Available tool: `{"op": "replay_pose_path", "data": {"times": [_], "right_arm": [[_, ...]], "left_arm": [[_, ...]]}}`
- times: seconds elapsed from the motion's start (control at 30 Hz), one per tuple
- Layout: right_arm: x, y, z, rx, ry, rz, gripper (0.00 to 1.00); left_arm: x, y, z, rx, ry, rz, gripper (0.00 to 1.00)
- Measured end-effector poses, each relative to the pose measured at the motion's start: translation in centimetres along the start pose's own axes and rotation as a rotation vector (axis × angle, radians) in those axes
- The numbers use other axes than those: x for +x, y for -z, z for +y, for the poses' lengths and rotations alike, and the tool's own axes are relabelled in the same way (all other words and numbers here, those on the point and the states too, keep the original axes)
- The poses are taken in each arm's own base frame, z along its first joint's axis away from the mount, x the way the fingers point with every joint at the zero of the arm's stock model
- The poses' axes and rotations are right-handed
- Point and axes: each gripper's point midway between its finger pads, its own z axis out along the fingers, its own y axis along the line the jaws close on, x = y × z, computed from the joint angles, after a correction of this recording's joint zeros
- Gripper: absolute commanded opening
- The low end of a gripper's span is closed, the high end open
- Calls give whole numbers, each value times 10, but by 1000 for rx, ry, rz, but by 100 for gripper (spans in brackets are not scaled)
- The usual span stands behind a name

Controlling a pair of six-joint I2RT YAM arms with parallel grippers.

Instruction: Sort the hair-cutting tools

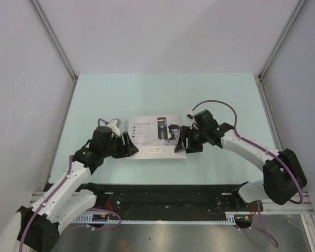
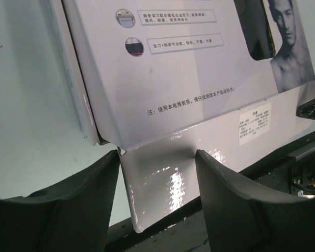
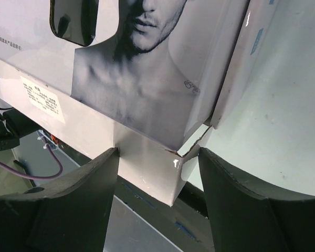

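No clipper, comb guard or brush shows in any view. A closed white box (image 1: 155, 135) lies flat at the table's middle, printed with a clipper picture and a man's photo. My left gripper (image 1: 130, 146) is open at the box's left near corner. In the left wrist view, a glossy white flap (image 2: 157, 173) of the box lies between my left gripper's (image 2: 157, 181) spread fingers (image 2: 58, 210). My right gripper (image 1: 186, 140) is open at the box's right end. In the right wrist view, the box's torn corner (image 3: 163, 168) sits between my right gripper's (image 3: 157, 184) fingers (image 3: 252, 210).
The pale green table (image 1: 163, 94) stretches behind the box to grey walls. A black rail with wiring (image 1: 163, 197) runs along the near edge between the arm bases.
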Motion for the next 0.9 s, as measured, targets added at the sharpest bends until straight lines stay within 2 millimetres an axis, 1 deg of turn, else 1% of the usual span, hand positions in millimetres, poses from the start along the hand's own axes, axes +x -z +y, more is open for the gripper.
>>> {"op": "replay_pose_path", "data": {"times": [0.27,0.43,0.5,0.53,0.67,0.9], "right_arm": [[2,0,-1,17,-20,25,66],[5,1,-3,27,-34,40,66],[7,1,-4,32,-39,47,66],[8,1,-4,34,-40,50,65],[11,0,-7,44,-48,64,64],[12,0,-8,49,-52,72,63]], "left_arm": [[6,-1,11,-79,16,61,69],[7,1,15,-111,21,75,69],[7,1,15,-117,21,79,67],[7,1,16,-119,22,82,66],[8,0,15,-121,23,91,65],[10,4,17,-138,27,106,68]]}}
